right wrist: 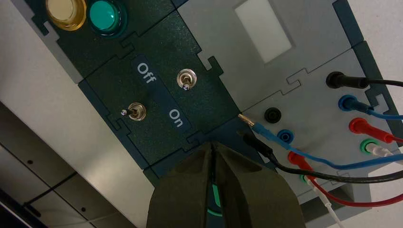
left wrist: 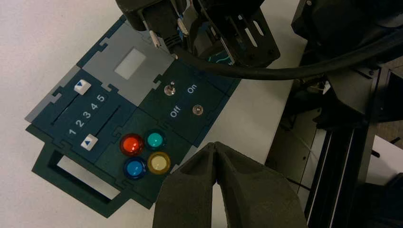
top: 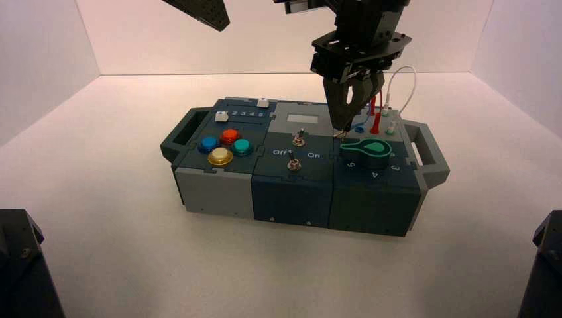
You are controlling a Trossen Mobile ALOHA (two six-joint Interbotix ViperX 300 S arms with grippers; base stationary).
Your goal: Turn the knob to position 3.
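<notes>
The dark green teardrop knob (top: pixel 366 149) with its teal outline sits on the box's right section, with an arc of white digits in front of it. The numeral 3 (top: pixel 395 167) is at the right end of that arc. My right gripper (top: pixel 342 132) hangs over the knob's back left side, shut and holding nothing. In the right wrist view its fingertips (right wrist: pixel 212 145) meet, and a sliver of the knob (right wrist: pixel 216 195) shows in the slit between the fingers. My left gripper (left wrist: pixel 216 147) is raised at the back left, shut and empty.
Two metal toggle switches (right wrist: pixel 185 79) (right wrist: pixel 137 111) flank the Off/On lettering on the middle section. Red, blue, black and white wires (right wrist: pixel 332 161) are plugged in beside the knob. Several coloured push-buttons (top: pixel 221 156) and two sliders (left wrist: pixel 82 86) occupy the left section. The box has handles (top: pixel 434 156) at both ends.
</notes>
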